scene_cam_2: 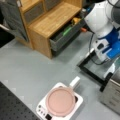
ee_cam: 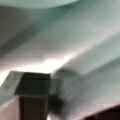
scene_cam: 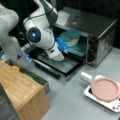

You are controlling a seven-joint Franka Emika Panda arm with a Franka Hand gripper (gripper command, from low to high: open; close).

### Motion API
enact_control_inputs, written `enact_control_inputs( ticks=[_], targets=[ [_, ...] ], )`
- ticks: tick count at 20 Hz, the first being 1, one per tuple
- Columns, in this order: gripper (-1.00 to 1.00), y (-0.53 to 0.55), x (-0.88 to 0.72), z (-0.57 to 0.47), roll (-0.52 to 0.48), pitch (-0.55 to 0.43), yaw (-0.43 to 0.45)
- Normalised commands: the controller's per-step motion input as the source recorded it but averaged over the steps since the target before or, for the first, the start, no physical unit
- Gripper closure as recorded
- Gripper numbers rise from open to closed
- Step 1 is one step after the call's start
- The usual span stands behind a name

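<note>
The gripper point(scene_cam: 65, 51) sits at the mouth of the silver toaster oven point(scene_cam: 100, 27), above its lowered glass door point(scene_cam: 58, 65). Jaw state cannot be determined. The teal bowl point(scene_cam: 70, 38) rests inside the oven cavity, just beyond the gripper. A pink round pan point(scene_cam: 104, 89) sits near the grey tabletop's point(scene_cam: 72, 105) right edge.

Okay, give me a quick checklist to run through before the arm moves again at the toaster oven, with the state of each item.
1. Toaster oven door fully down: ok, it lies open and flat in a front view.
2. Teal bowl seated inside the oven: ok, it sits on the tray with something orange in it.
3. Hand placement: ok, it is at the oven mouth, just below the bowl.
4. Grip on the bowl: cannot tell, the fingers are hidden.
5. Pink pan on the white cooker out of the arm's way: ok, well apart.
6. Wooden cabinet's drawer: not ok, it stands open.
</note>
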Motion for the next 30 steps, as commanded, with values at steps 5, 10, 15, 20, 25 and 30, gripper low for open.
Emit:
enact_control_inputs(
  ticks=[5,10,15,20,25,30],
  targets=[
    [1.0,-0.33,0.1,-0.06,-0.022,-0.138,0.198],
    [1.0,-0.24,0.1,-0.05,-0.025,-0.14,0.204],
    [-1.0,-0.2,0.1,-0.05,-0.03,-0.151,0.186],
    [-1.0,-0.17,0.09,-0.03,-0.047,-0.149,0.174],
    [-1.0,-0.16,0.07,-0.01,-0.052,-0.139,0.169],
    [-1.0,-0.14,0.04,0.01,-0.042,-0.115,0.162]
  ],
)
